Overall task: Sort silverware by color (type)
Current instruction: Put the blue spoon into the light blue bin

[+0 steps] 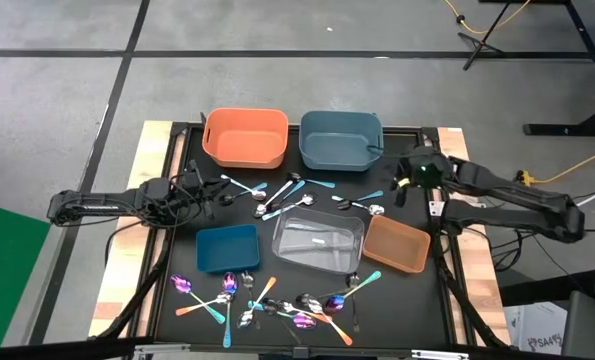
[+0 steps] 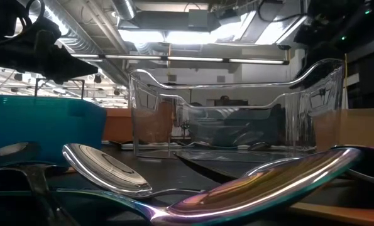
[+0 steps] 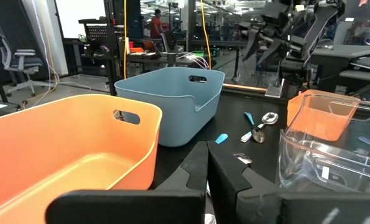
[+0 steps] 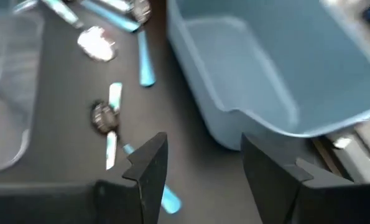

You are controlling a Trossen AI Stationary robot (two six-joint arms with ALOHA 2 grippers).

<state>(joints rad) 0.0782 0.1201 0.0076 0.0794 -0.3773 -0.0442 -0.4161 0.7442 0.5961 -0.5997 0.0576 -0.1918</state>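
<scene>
The silverware lies loose on the black mat in three patches. One patch (image 1: pixel 282 195) lies just in front of the two far bins, a few pieces (image 1: pixel 362 203) lie right of it, and a bigger heap (image 1: pixel 267 300) lies by the near edge. An iridescent spoon (image 2: pixel 256 188) and a silver spoon (image 2: pixel 105 166) fill the low view. My left gripper (image 3: pixel 208 177) is shut and level at the mat's left side (image 1: pixel 225 193), holding nothing. My right gripper (image 4: pixel 203 168) is open, slanting down above the mat near the blue bin's right corner (image 1: pixel 407 183). Teal-handled spoons (image 4: pixel 110 124) lie beyond its fingers.
At the far side stand an orange bin (image 1: pixel 245 137) and a blue-grey bin (image 1: pixel 341 140). In the middle row are a small teal bin (image 1: pixel 227 248), a clear bin (image 1: pixel 317 240) and a brown bin (image 1: pixel 397 245). The mat's raised frame (image 1: pixel 447 260) borders the work area.
</scene>
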